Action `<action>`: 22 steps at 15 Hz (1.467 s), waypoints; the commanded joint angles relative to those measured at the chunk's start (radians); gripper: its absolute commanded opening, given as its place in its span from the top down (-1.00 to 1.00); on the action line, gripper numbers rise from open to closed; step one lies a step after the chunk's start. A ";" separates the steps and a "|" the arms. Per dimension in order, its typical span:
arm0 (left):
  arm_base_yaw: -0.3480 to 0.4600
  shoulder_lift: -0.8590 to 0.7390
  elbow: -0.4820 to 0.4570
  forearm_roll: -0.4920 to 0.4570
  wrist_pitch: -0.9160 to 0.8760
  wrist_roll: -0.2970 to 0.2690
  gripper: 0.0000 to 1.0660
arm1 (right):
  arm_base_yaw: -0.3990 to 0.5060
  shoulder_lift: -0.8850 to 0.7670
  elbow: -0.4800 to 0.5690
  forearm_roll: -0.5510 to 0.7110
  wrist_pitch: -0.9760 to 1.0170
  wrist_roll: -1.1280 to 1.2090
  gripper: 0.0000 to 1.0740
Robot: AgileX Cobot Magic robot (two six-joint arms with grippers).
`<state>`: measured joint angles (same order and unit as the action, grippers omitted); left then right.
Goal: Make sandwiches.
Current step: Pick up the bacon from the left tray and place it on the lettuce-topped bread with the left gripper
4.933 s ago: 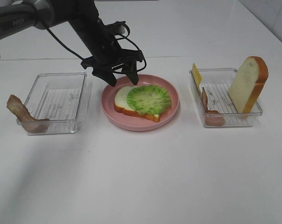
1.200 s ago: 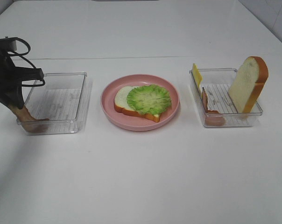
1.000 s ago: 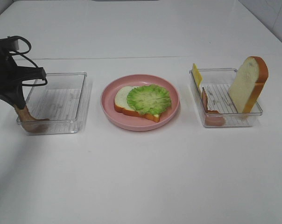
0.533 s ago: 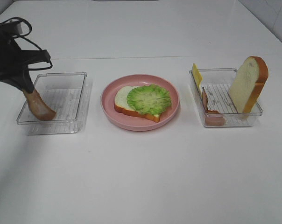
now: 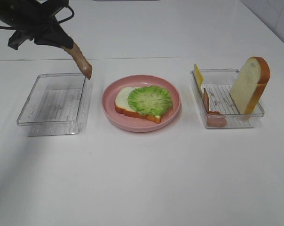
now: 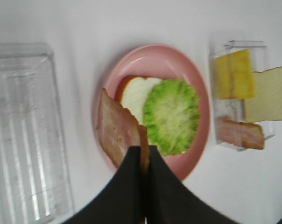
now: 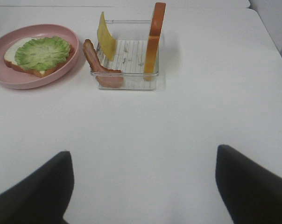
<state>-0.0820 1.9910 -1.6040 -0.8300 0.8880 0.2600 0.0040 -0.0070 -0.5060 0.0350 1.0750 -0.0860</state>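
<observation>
My left gripper (image 5: 69, 45) is shut on a reddish-brown bacon strip (image 5: 81, 60), which hangs in the air above the far right corner of the left tray (image 5: 55, 103). In the left wrist view the bacon strip (image 6: 115, 128) sits between the shut fingers (image 6: 131, 186), over the plate's near side. On the pink plate (image 5: 109, 113) lies a bread slice (image 5: 123, 99) with ruffled lettuce (image 5: 150, 100) on it. The right tray (image 5: 226, 120) holds yellow cheese (image 5: 198, 74), another bacon strip (image 5: 210, 110) and an upright bread slice (image 5: 250, 84). My right gripper (image 7: 142, 154) stands open and empty, well short of that tray (image 7: 127, 60).
The left tray (image 6: 19, 130) has nothing in it. The white table (image 5: 146, 179) stretches in front of the plate and trays. The right arm does not show in the exterior view.
The left gripper has lifted the bacon strip out of the left tray and carried it up and to the right, toward the plate. The right gripper has not moved.
</observation>
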 commanded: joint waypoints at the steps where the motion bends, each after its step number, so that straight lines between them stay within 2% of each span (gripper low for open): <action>1: -0.002 0.011 -0.003 -0.195 -0.001 0.110 1.00 | -0.002 -0.011 0.003 -0.001 -0.012 0.006 -0.46; 3: -0.015 0.033 -0.003 -0.286 0.025 0.170 1.00 | -0.002 -0.011 0.003 -0.001 -0.012 0.006 -0.46; 4: -0.059 0.073 -0.003 -0.367 0.039 0.225 1.00 | -0.002 -0.011 0.003 -0.001 -0.012 0.006 -0.46; 6: -0.120 0.119 -0.004 -0.422 0.027 0.268 1.00 | -0.002 -0.011 0.003 -0.001 -0.012 0.006 -0.46; 9: -0.213 0.185 -0.004 -0.560 0.008 0.350 1.00 | -0.002 -0.011 0.003 -0.001 -0.012 0.006 -0.46; 12: -0.269 0.254 -0.004 -0.702 0.008 0.424 1.00 | -0.002 -0.011 0.003 -0.001 -0.012 0.006 -0.46; 13: -0.273 0.262 -0.004 -0.717 0.008 0.432 1.00 | -0.002 -0.011 0.003 -0.001 -0.012 0.006 -0.46; 16: -0.261 0.316 -0.004 -0.700 0.007 0.439 1.00 | -0.002 -0.011 0.003 -0.001 -0.012 0.006 -0.46; 22: -0.200 0.325 -0.004 -0.498 -0.069 0.439 1.00 | -0.002 -0.011 0.003 -0.001 -0.012 0.006 -0.46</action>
<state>-0.2830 2.3160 -1.6040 -1.3310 0.8220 0.6940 0.0040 -0.0070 -0.5060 0.0350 1.0750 -0.0860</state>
